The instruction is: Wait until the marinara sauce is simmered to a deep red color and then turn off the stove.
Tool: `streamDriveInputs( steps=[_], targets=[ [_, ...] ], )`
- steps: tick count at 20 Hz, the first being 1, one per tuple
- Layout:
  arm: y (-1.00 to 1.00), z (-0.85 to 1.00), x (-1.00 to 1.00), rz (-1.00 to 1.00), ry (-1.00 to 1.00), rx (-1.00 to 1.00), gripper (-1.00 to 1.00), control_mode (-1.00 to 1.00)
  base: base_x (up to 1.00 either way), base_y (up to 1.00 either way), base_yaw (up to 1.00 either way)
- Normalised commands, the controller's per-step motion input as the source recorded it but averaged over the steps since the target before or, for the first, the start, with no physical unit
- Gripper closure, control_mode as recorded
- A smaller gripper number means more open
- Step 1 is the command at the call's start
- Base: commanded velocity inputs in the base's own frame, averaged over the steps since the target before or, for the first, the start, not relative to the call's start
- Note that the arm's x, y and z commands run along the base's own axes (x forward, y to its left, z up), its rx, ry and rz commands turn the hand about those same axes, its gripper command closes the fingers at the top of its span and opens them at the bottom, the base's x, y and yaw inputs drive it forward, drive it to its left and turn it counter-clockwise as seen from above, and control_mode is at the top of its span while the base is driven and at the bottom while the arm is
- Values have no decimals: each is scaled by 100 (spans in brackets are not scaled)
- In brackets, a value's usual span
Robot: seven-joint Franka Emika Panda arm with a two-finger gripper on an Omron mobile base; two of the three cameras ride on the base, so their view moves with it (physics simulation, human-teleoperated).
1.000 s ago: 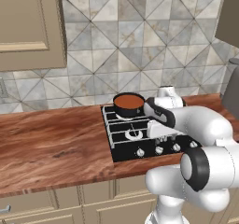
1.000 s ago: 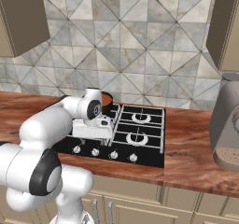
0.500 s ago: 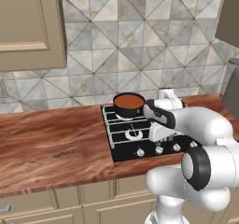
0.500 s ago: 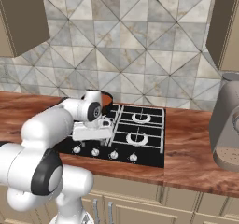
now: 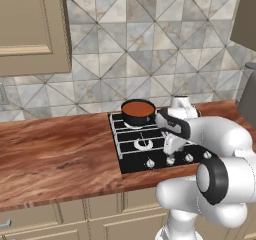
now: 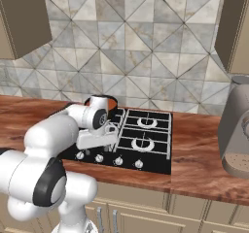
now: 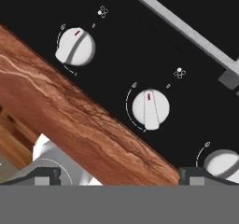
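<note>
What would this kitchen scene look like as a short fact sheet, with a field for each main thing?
Cooktop: black square four-burner gas stove set into a brown wooden counter
Pan: small dark round saucepan on the back left burner
Contents: smooth reddish-brown marinara sauce filling the pan
Controls: row of four small silver knobs along the stove's front edge
Tool: open, hovering above the knob row, holding nothing
Hand camera: looks down on a round silver knob, touching none
Nearby: grey appliance at the counter's right end
</note>
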Motion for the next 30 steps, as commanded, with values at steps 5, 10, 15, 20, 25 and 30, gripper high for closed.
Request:
streamDriveInputs(
  steps=[5, 10, 15, 20, 25, 30],
  targets=[
    [0, 0, 0, 25, -4, 0, -100, -100, 0, 0, 0],
    [0, -9, 0, 15, -8, 1, -100, -100, 0, 0, 0],
    [7, -23, 0, 9, -2, 1, -100, -100, 0, 0, 0],
    [10, -18, 0, 4, 0, 1, -100, -100, 0, 0, 0],
    [1, -10, 0, 1, 0, 1, -100, -100, 0, 0, 0],
    [0, -7, 2, 0, -1, 0, -100, -100, 0, 0, 0]
  ],
)
